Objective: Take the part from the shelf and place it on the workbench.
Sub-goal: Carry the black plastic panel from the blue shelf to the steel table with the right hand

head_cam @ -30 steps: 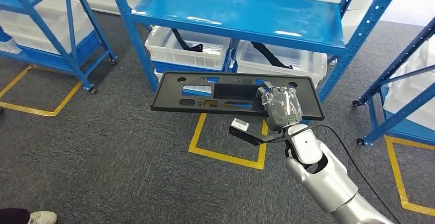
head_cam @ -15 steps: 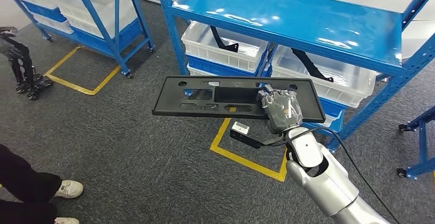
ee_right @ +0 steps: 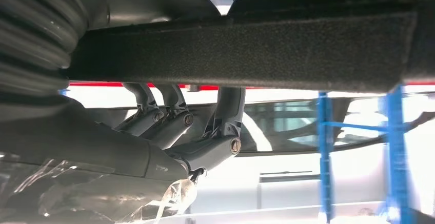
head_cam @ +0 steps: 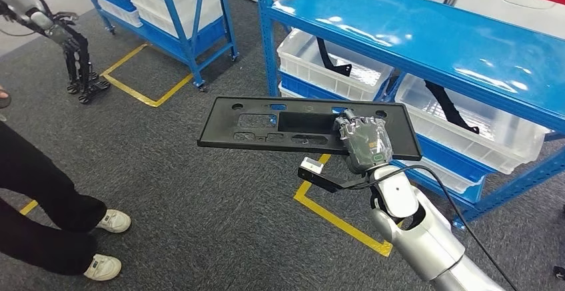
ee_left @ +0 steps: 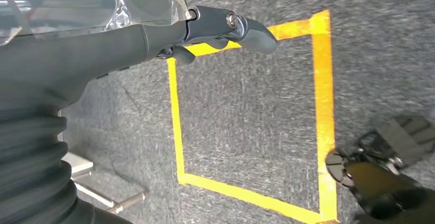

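The right hand (head_cam: 363,143) is gripping the part (head_cam: 306,123) near its right end, fingers at the right end of its central recess, carrying it flat out in front of the robot, above the carpet. Most of the long black plate is hanging out to the left of the grip (a lopsided hold, I think), so it could sag, twist or slip out if the robot is turning sharply. The left hand (ee_left: 154,34) is hanging over the floor, holding nothing, fingers loosely curled. A blue shelf (head_cam: 426,38) is standing close on the far right, and a person (head_cam: 46,204) is standing near left; the plate's ends could clip either.
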`<state>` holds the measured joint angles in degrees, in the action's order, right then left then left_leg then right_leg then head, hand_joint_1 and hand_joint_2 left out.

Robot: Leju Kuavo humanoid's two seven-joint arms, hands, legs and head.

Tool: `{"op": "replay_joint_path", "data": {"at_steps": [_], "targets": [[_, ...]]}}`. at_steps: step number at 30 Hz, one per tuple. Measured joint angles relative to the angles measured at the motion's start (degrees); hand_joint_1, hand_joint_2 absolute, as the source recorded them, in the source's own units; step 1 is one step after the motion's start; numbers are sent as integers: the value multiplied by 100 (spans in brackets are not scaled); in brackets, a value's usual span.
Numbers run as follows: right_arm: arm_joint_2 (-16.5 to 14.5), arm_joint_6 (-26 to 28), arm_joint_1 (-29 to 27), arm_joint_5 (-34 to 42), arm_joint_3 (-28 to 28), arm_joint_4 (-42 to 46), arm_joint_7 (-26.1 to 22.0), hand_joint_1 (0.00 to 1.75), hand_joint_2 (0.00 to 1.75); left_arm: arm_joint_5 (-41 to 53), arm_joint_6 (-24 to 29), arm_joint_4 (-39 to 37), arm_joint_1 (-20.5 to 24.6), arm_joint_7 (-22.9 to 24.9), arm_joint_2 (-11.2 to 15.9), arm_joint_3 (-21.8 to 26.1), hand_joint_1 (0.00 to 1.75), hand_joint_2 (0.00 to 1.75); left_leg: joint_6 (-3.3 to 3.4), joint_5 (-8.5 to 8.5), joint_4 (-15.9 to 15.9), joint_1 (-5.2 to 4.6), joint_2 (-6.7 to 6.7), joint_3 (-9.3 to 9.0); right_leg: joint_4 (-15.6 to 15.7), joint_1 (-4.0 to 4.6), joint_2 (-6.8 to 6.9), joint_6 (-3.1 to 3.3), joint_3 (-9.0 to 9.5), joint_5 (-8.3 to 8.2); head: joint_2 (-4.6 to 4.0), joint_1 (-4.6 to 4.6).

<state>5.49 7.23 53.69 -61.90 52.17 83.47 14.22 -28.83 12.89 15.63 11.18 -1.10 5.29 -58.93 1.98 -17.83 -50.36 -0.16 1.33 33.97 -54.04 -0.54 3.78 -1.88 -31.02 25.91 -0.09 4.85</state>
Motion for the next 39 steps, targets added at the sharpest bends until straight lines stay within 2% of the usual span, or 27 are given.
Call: {"op": "replay_joint_path", "data": {"at_steps": [1, 3, 4, 5, 6, 7, 9, 10, 11, 13, 14, 16, 18, 20, 21, 22, 24, 25, 27, 29, 31, 33, 35, 36, 37, 38, 39], "targets": [[4, 0, -9, 1, -2, 0, -2, 175, 175, 2, 2, 0, 0, 0, 1, 0, 0, 175, 28, 2, 14, 17, -62, -13, -295, -9, -133, -2, -129, 174, 0, 0], [21, -1, -51, 2, -4, -1, -4, 175, 175, 2, 5, 0, 2, 1, 2, 0, 0, 175, 60, -3, 17, 31, -193, -17, -1172, -8, -356, 6, -551, 551, 0, 0], [33, -3, -79, 2, -4, -1, -3, 175, 175, 3, 7, 0, 0, 1, 2, 0, 0, 175, 63, -5, 17, 38, -268, -20, -1528, -6, -391, 0, -748, 650, 0, 1], [43, -6, -105, 1, -4, -1, 2, 175, 175, 4, 7, 0, -8, 1, 2, 0, 0, 175, 61, -8, 15, 49, -345, -28, -1694, -11, -407, -14, -862, 638, 0, 1], [51, -9, -121, 1, -4, -1, 7, 175, 175, 7, 8, 0, -17, 1, 2, 0, 0, 175, 54, -13, 12, 64, -422, -41, -1620, -20, -413, -33, -867, 503, 0, 1], [54, -13, -126, 1, -5, 4, 11, 175, 175, 11, 9, 0, -24, 1, 2, 0, 0, 175, 40, -23, 7, 85, -497, -60, -1319, -39, -435, -56, -762, 270, 0, 1], [55, -18, -121, 0, -11, 20, 16, 175, 175, 17, 14, 0, -25, 1, 2, 0, 0, 175, -12, -54, -7, 119, -639, -84, -474, -110, -669, -106, -427, -233, 0, 2], [58, -20, -118, 0, -16, 32, 21, 175, 175, 19, 16, 0, -20, 0, 2, 0, 0, 175, -43, -62, -14, 128, -704, -77, -144, -139, -792, -110, -287, -363, 0, 1], [60, -23, -119, -1, -20, 42, 25, 175, 175, 20, 18, 0, -20, 0, 2, 0, 0, 175, -76, -59, -11, 133, -769, -58, 44, -151, -877, -101, -208, -406, 0, 2], [57, -32, -117, -4, -24, 62, 34, 175, 175, 28, 18, 0, -44, 0, 2, 0, 0, 175, -140, -31, 15, 147, -896, -24, 154, -146, -802, -46, -152, -363, 0, 4], [54, -39, -115, -7, -24, 69, 38, 175, 175, 34, 18, 1, -63, 1, -1, 0, 0, 175, -169, -43, -7, 144, -858, 5, 169, -148, -731, -18, -135, -361, 0, 7], [49, -56, -105, -9, -30, 89, 54, 175, 175, 53, 20, 2, -67, 12, -3, 0, 0, 175, -213, -233, -388, 122, -588, 192, 208, -157, -584, 48, -89, -360, 0, 9], [51, -69, -102, -9, -40, 98, 68, 175, 175, 72, 20, 2, -47, 32, -7, 0, 0, 175, -239, -582, -1257, 108, -300, 618, 220, -126, -435, 96, -56, -343, 0, 12], [53, -79, -111, -8, -44, 98, 70, 175, 175, 87, 13, 2, -46, 49, -11, 0, 0, 175, -242, -741, -1896, 109, -233, 966, 224, -101, -291, 120, -33, -321, 0, 11], [52, -83, -116, -8, -44, 98, 70, 175, 175, 92, 9, 2, -50, 58, -13, 0, 0, 175, -231, -670, -1884, 107, -223, 978, 225, -94, -226, 128, -16, -306, 0, 11], [51, -84, -118, -8, -44, 100, 70, 175, 175, 96, 7, 2, -51, 66, -13, 0, 0, 175, -212, -498, -1610, 97, -198, 857, 227, -91, -168, 129, 7, -287, 0, 12], [50, -84, -116, -8, -44, 106, 71, 175, 175, 97, 7, 2, -46, 75, -2, 0, 0, 175, -153, -80, -707, 27, 13, 412, 227, -77, -68, 106, 59, -234, 0, 14], [51, -83, -117, -7, -44, 110, 75, 175, 175, 98, 7, 2, -40, 77, 5, 0, 0, 175, -114, 46, -331, -21, 132, 226, 224, -62, -21, 87, 74, -210, 0, 14], [59, -81, -139, -5, -44, 111, 84, 175, 175, 102, 3, 2, -36, 85, 17, 0, 0, 175, -52, 84, -26, -95, 229, 85, 219, -20, 81, 48, 80, -177, 0, 14], [69, -79, -181, -4, -44, 111, 91, 175, 175, 109, -2, 2, -55, 96, 30, 0, 0, 175, -6, 65, 9, -87, 95, 82, 205, -28, 146, 13, 91, -124, 0, 14], [76, -73, -217, -4, -44, 112, 99, 175, 175, 118, -6, 2, -77, 101, 41, 0, 0, 175, 46, 72, 38, -62, -34, 60, -117, -54, -52, 8, -43, 97, 0, 15], [87, -64, -246, -2, -44, 113, 113, 175, 175, 127, -9, 2, -67, 106, 45, 0, 0, 175, 91, 76, 49, -43, -162, 51, -931, -45, -322, 29, -453, 462, 0, 16], [107, -62, -282, 0, -44, 112, 127, 175, 175, 137, -14, 2, -51, 114, 46, 0, 0, 175, 104, 77, 48, -36, -307, 43, -1641, -28, -398, 22, -859, 648, 0, 16], [116, -61, -296, 0, -44, 111, 132, 175, 175, 144, -18, 2, -50, 121, 46, 0, 0, 175, 103, 76, 45, -28, -383, 35, -1694, -27, -407, 14, -929, 577, 0, 16], [121, -59, -301, 0, -44, 111, 134, 175, 175, 152, -22, 3, -48, 128, 46, 0, 0, 175, 100, 73, 40, -15, -459, 24, -1503, -32, -418, 5, -881, 392, 0, 16], [122, -55, -297, 0, -44, 112, 134, 175, 175, 163, -24, 4, -44, 136, 46, 0, 0, 175, 91, 67, 32, 2, -533, 11, -1125, -44, -466, -5, -735, 139, 0, 16], [124, -50, -289, 1, -45, 112, 134, 175, 175, 176, -26, 5, -34, 145, 46, 0, 0, 175, 78, 59, 25, 13, -602, 7, -687, -68, -597, -19, -553, -117, 0, 16]]}}
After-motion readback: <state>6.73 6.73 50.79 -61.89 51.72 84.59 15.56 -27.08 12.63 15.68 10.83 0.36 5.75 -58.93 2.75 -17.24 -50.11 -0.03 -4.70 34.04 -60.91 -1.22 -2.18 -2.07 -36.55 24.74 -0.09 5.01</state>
